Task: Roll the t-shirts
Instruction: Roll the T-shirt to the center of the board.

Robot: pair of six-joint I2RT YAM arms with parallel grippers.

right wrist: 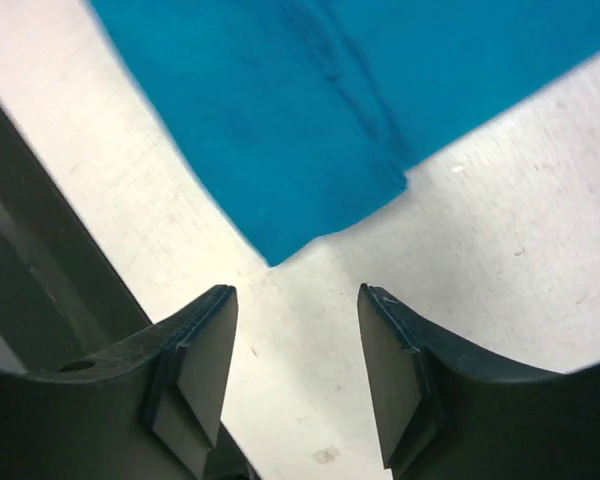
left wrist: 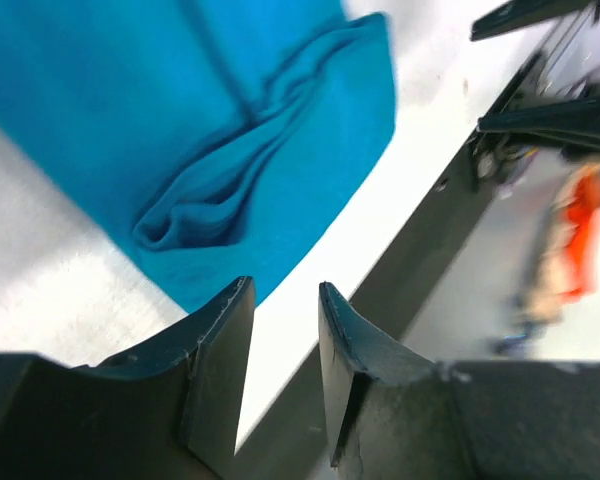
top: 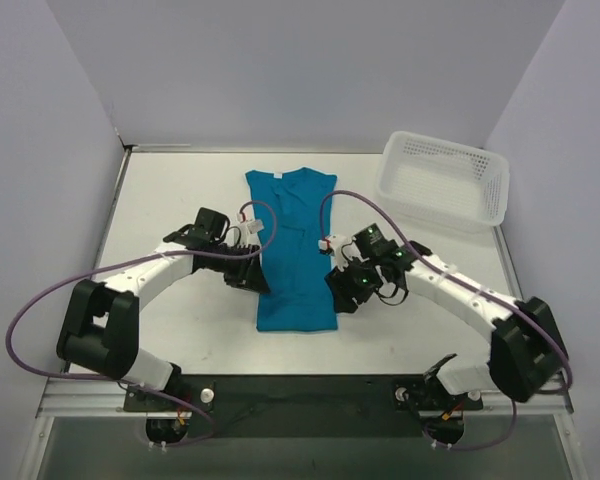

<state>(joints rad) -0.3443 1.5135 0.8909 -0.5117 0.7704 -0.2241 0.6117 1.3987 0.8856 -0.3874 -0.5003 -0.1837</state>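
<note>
L tool & R tool apart, empty; I'd pinch teal-blue cloth t-shirt hem corners just ahead, roll evenly.

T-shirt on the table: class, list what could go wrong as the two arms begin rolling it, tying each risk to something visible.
1. The t-shirt has a bunched pucker at its near left corner; rolling over it may give a lumpy, crooked roll.
2. The right gripper is open above bare table just off the hem corner; closing there would likely miss the cloth.
3. The arms' purple cables arc over the shirt and might drag it.
</note>
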